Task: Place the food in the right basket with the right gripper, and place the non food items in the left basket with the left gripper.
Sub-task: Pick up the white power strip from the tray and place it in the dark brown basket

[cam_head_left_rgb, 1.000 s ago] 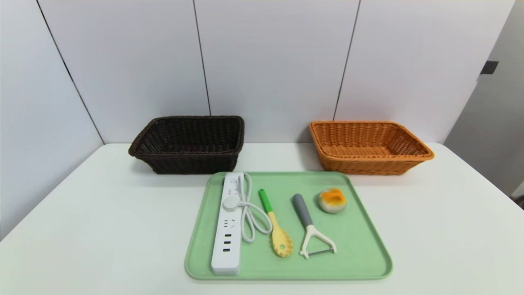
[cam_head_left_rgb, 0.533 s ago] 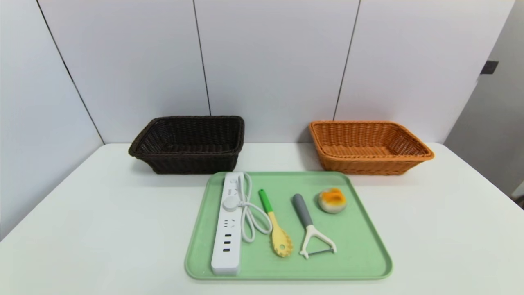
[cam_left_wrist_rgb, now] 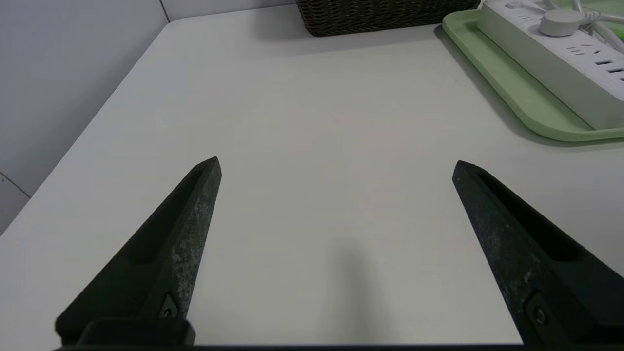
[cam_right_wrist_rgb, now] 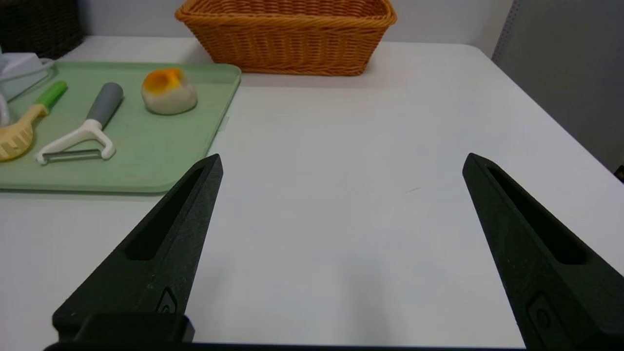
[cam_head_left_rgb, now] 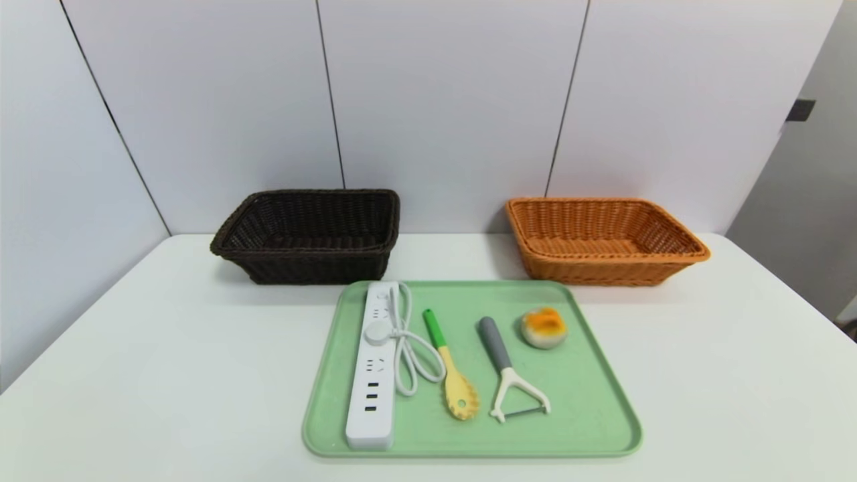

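Tray (cam_head_left_rgb: 602, 402) lies on the table (cam_head_left_rgb: 167, 375), with a power strip (cam_head_left_rgb: 370, 375), spoon (cam_head_left_rgb: 450, 367), peeler (cam_head_left_rgb: 507, 371) and bun (cam_head_left_rgb: 543, 327) on it. Behind it stand the dark basket (cam_head_left_rgb: 308, 235) and orange basket (cam_head_left_rgb: 602, 239). Left gripper (cam_left_wrist_rgb: 336, 165) and right gripper (cam_right_wrist_rgb: 341, 163) hang spread wide over bare table, holding nothing.

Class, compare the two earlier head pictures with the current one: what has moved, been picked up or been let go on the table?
Nothing visibly changed. The power strip, pasta spoon, peeler and bun lie where they did on the green tray, and both baskets stand as before.
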